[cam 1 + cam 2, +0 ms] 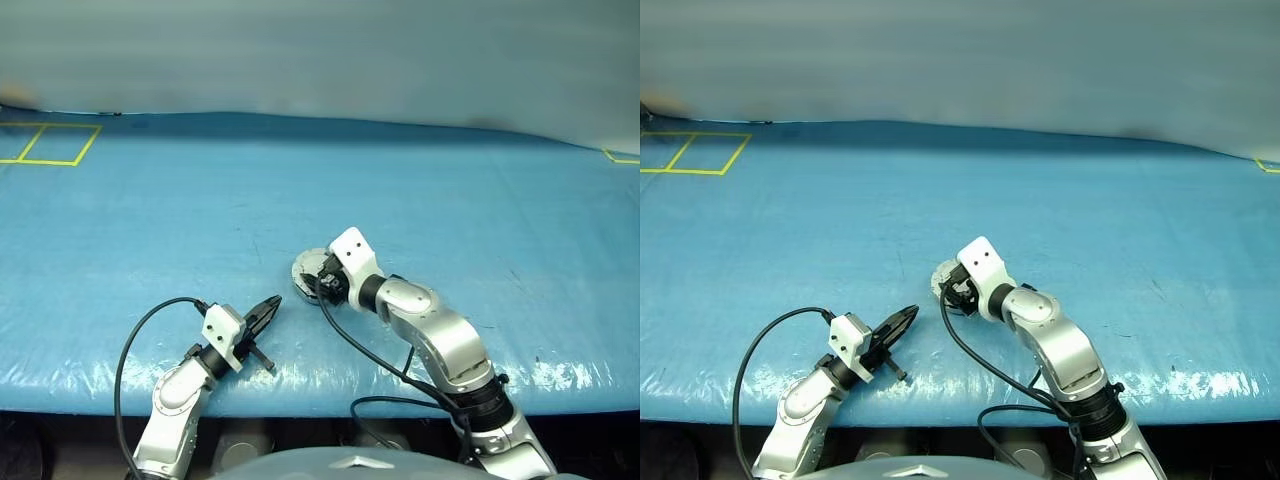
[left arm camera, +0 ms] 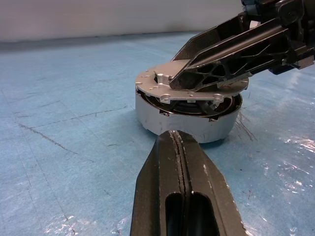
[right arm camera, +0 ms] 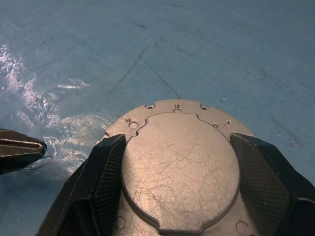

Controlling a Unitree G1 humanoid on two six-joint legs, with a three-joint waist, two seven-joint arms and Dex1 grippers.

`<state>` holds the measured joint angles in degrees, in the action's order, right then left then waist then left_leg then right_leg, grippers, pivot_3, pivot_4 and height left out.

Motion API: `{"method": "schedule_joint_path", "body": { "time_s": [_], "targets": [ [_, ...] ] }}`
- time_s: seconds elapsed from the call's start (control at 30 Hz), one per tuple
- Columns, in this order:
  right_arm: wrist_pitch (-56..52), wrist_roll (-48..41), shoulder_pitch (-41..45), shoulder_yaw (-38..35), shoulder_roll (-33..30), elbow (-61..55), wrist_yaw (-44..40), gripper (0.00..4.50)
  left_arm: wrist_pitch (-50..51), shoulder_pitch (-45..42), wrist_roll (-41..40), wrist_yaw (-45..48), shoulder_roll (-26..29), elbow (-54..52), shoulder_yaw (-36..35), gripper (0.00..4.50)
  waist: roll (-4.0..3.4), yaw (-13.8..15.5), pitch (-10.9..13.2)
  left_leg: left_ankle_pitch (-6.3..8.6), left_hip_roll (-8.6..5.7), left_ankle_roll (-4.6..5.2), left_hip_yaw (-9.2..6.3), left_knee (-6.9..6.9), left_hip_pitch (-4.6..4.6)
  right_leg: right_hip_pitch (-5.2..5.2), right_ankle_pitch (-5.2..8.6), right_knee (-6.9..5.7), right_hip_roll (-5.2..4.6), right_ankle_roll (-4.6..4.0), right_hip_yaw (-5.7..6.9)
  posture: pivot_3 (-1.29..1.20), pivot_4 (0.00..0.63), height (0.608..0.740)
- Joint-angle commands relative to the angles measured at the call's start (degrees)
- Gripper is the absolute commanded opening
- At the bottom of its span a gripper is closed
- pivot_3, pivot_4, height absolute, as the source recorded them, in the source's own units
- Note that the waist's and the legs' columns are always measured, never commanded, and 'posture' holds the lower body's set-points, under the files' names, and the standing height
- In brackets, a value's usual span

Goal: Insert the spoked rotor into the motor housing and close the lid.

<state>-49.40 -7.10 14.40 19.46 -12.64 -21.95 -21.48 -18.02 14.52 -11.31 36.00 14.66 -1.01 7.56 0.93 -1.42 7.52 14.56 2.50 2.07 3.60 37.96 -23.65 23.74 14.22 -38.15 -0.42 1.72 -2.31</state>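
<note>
Honestly, we can find no brand, label or readable writing on anything; the nearest thing to a mark is the yellow tape outline (image 1: 50, 143) at the far left corner of the blue table cover (image 1: 460, 210), with another scrap of it at the far right edge.

From the head views we see the motor housing (image 1: 304, 278) near the front middle of the table, largely covered by the right gripper (image 1: 322, 282), which reaches down onto it from the right. The left gripper (image 1: 266, 310) lies low just to the left of it, pointing toward it but apart from it.

Our left wrist view adds the side profile: the housing (image 2: 189, 120) is a pale grey drum standing on the cover, the lid (image 2: 162, 83) lies on top of it with a thin dark gap under its rim, and a black finger of the right gripper rests across the lid. The left gripper's own jaws are pressed together with nothing between them.

Our right wrist view gives the top: the lid's (image 3: 179, 167) plain scratched grey face with small screw holes around its edge. The right gripper's fingers (image 3: 103, 182) stand wide, one on either side of the raised centre disc, close against its edge. The spoked rotor cannot be made out.
</note>
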Motion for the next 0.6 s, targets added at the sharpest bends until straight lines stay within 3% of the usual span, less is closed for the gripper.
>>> {"method": "schedule_joint_path", "body": {
  "time_s": [0.03,0.6],
  "targets": [
    [3.35,-0.04,-0.28,0.34,0.19,-0.27,-0.48,3.04,-1.01,0.06,0.0,-0.23,-0.39,-1.53,0.46,0.0,0.0,0.0,0.0,0.0,0.0,0.0,0.0,0.0,0.0,0.0,0.0,0.0,0.01,0.0,0.0,0.0,0.15,0.74],
    [12.04,0.62,-1.16,1.07,-0.43,7.99,-3.23,3.04,-0.64,-0.05,0.08,-0.24,-0.18,-2.09,0.54,0.0,0.04,-0.16,-0.03,0.0,0.02,0.0,0.01,0.03,0.11,-0.1,0.0,-0.01,0.04,0.0,-0.02,0.0,0.15,0.74]
  ]
}}
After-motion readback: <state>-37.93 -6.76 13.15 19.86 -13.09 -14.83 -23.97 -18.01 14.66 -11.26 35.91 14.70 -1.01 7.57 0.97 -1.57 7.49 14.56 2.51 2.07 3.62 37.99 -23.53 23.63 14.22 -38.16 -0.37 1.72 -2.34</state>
